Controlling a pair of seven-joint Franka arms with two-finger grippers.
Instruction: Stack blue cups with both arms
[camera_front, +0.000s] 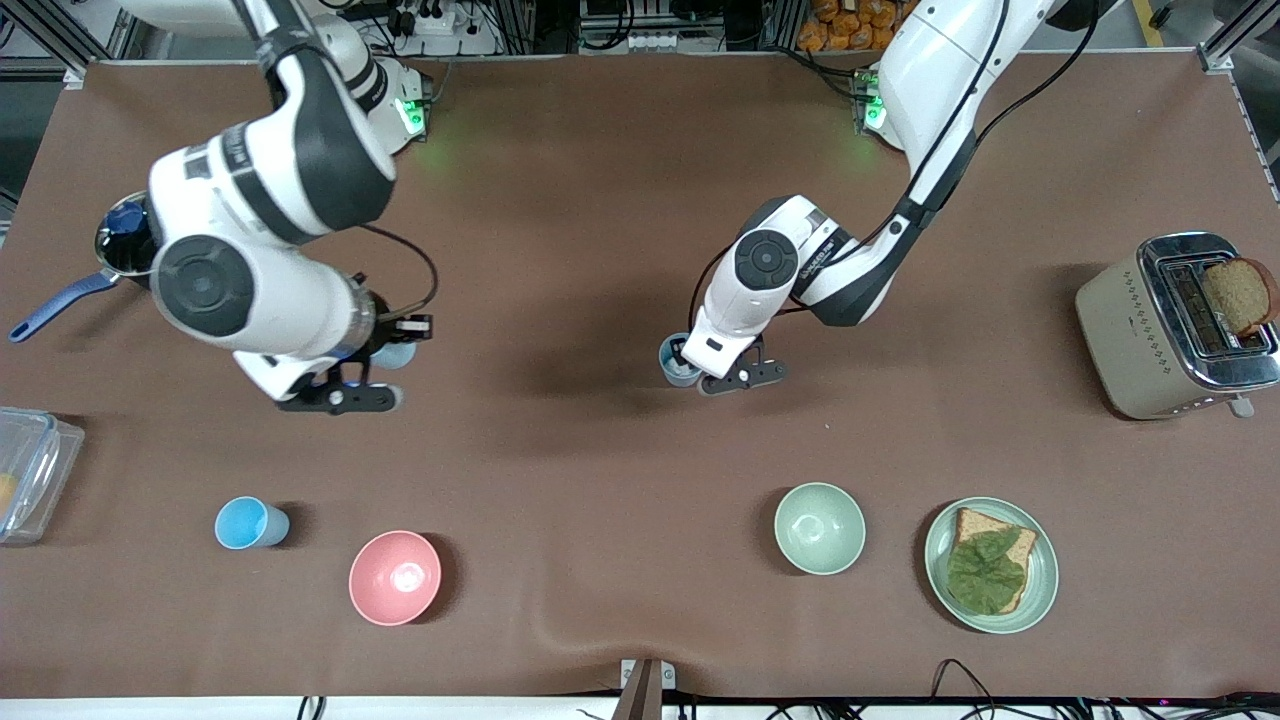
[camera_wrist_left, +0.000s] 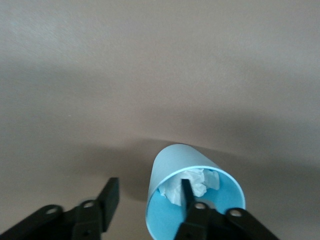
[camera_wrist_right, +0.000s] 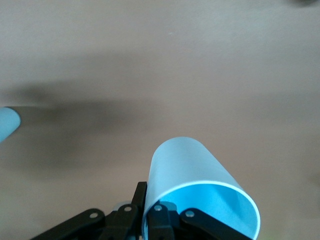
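Left end effector (camera_front: 700, 380): low over the middle of the worktop (camera_front: 600, 200), at a blue cup (camera_front: 676, 360) that stands upright there. In the left wrist view the fingers are apart, one inside the rim (camera_wrist_left: 186, 192) and one outside the wall, well clear of it; the cup (camera_wrist_left: 192, 200) has crumpled white paper in it. It is not gripped; judged released or about to be.

Right end effector (camera_front: 385, 365): over the worktop toward the right arm's end, fingers clamped on the rim of a second blue cup (camera_front: 396, 352). The right wrist view shows that cup (camera_wrist_right: 200, 192) held with its long axis tilted, mouth toward the camera, clear of the surface.

Third blue cup (camera_front: 250, 523): stands upright, nearer the front camera, beside a pink bowl (camera_front: 395, 577).

Governing relation: the held cup is well apart from the standing cup, which lies toward the left arm's end of the worktop. Stacking would need the right arm to carry its cup across, bring its axis upright over the standing rim, and the left fingers to clear that rim first. The paper inside may stop full nesting.
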